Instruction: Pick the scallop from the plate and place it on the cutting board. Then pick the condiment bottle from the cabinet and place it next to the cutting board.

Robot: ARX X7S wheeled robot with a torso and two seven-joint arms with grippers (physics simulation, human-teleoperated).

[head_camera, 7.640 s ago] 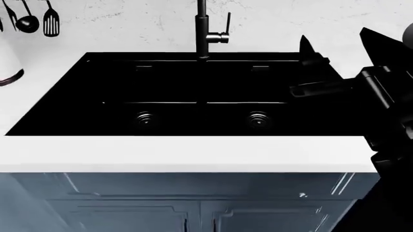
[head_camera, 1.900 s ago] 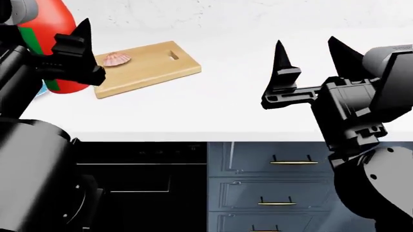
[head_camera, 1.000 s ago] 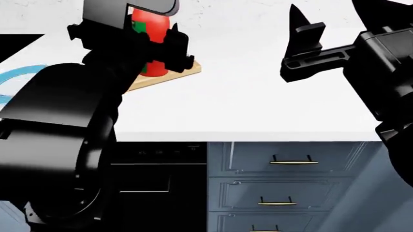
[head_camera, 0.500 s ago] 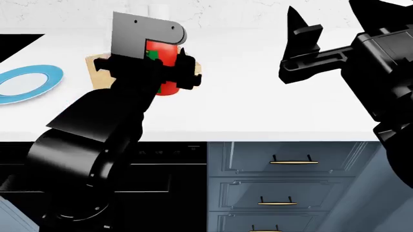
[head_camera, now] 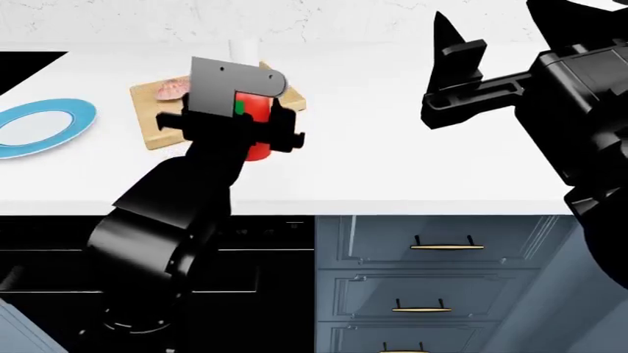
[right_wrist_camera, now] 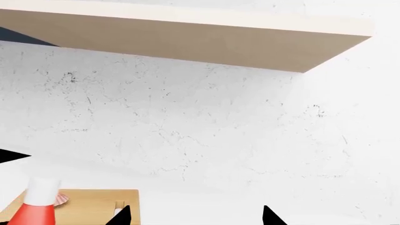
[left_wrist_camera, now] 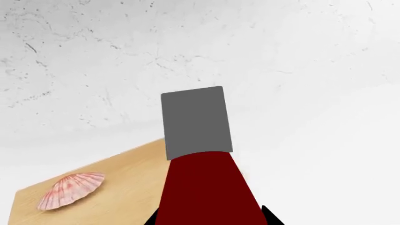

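Note:
My left gripper [head_camera: 240, 126] is shut on the red condiment bottle [head_camera: 257, 110], held upright at the cutting board's [head_camera: 149, 112] near right corner; its white cap [head_camera: 243, 50] rises behind the wrist. I cannot tell if its base touches the counter. The pink scallop [head_camera: 175, 87] lies on the board's far end. The blue-rimmed plate [head_camera: 69, 123] lies left of the board, with nothing on it. The left wrist view shows the bottle [left_wrist_camera: 206, 187] between the fingertips [left_wrist_camera: 270, 216], with scallop [left_wrist_camera: 70, 190] and board [left_wrist_camera: 125, 183] beyond. My right gripper [head_camera: 501, 37] is open and empty, high at the right.
A black sink corner [head_camera: 25, 62] shows at far left. The white counter [head_camera: 393, 162] runs right of the board. Blue drawers with brass handles [head_camera: 440, 244] sit below. The right wrist view shows a wooden shelf underside [right_wrist_camera: 187, 42] above the marbled wall, and the bottle [right_wrist_camera: 34, 211] by the board [right_wrist_camera: 93, 204].
My left arm has lowered the bottle and drawn it towards me and right, off the board's middle. The scallop and more of the board now show. The right arm has barely moved.

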